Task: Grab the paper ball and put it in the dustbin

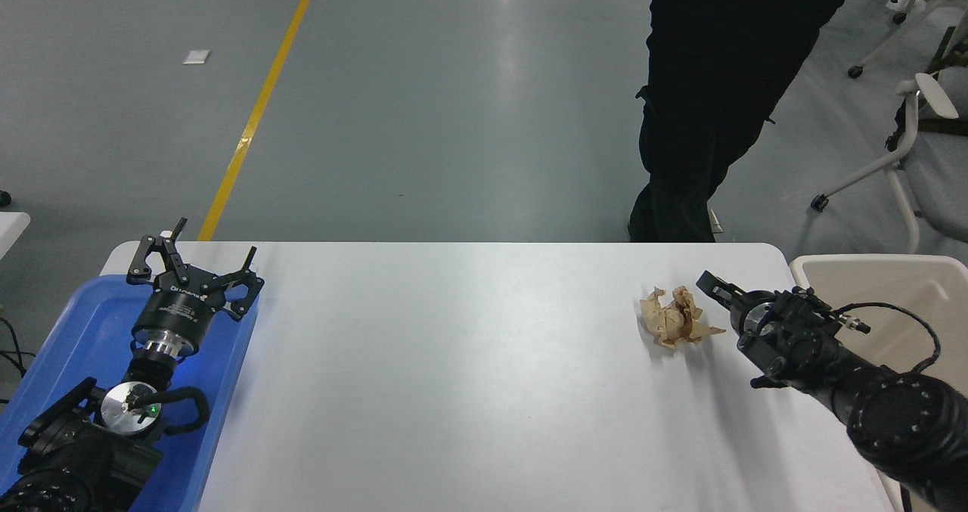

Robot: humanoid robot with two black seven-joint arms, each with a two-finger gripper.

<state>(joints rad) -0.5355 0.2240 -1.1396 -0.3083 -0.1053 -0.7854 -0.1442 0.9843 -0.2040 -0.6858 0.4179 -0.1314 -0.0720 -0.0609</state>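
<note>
The paper ball [675,317], a wrinkly tan-brown wad, lies on the white table [454,361] at the right. My right gripper [712,286] comes in from the lower right. Its tip is just right of the ball and slightly beyond it, apart from the paper. It is seen end-on, so how wide it stands does not show. The cream-beige dustbin [854,260] stands off the table's right edge, behind my right arm. My left gripper [195,264] is parked open and empty over the blue tray at the lower left.
A shallow blue tray [68,323] sits at the table's left edge under my left arm. A person in black [718,81] stands at the far side, right of centre. Office chairs [915,141] stand at the far right.
</note>
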